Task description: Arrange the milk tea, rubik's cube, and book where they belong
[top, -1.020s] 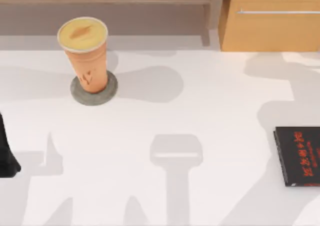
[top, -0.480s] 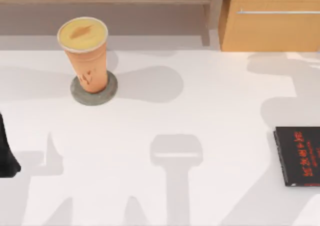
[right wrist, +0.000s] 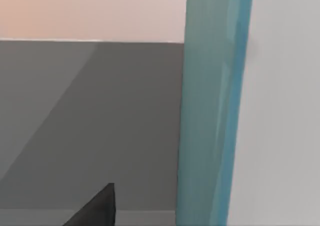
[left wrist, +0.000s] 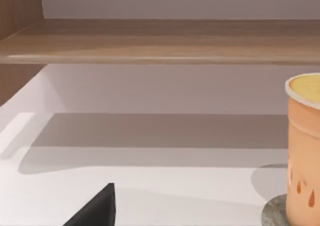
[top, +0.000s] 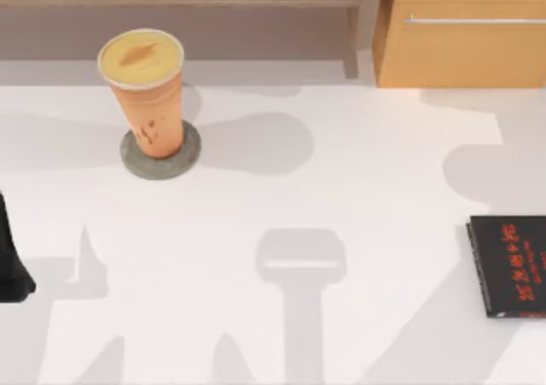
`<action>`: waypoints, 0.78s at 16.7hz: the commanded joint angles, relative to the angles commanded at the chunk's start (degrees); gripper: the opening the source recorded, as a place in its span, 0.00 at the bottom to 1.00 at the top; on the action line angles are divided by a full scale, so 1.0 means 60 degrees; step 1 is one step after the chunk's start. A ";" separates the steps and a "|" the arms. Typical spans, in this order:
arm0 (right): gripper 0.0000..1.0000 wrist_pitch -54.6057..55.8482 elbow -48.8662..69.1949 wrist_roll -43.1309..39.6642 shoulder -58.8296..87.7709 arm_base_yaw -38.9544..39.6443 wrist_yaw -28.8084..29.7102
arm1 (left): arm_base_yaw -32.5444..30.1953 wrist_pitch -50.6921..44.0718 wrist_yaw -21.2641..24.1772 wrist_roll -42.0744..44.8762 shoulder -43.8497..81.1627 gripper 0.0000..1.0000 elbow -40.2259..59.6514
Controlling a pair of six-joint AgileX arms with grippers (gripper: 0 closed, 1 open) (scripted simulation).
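The scene was bright and evenly lit, with soft grey shadows lying across the white table. The milk tea cast a rounded shadow to its right, so light came from its left. Broader arm shadows fell below and far right of it. No glare showed. Edges looked slightly soft throughout. Close to the right wrist camera, the book was blurred.

The black book, well right of the milk tea, is cut by the top view's edge; the left wrist view crops the milk tea's far side; the teal book runs past both frame edges.
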 joint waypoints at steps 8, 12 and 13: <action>0.47 0.0000 0.0000 0.0000 0.0000 0.0000 0.0000 | 0.0000 0.0000 0.0000 0.0000 0.0000 1.00 0.0000; 0.17 0.0000 0.0000 0.0000 0.0000 0.0000 0.0000 | 0.0000 0.0000 0.0000 0.0000 0.0000 1.00 0.0000; 0.10 0.0000 0.0000 0.0000 0.0000 0.0000 0.0000 | 0.0000 0.0000 0.0000 0.0000 0.0000 1.00 0.0000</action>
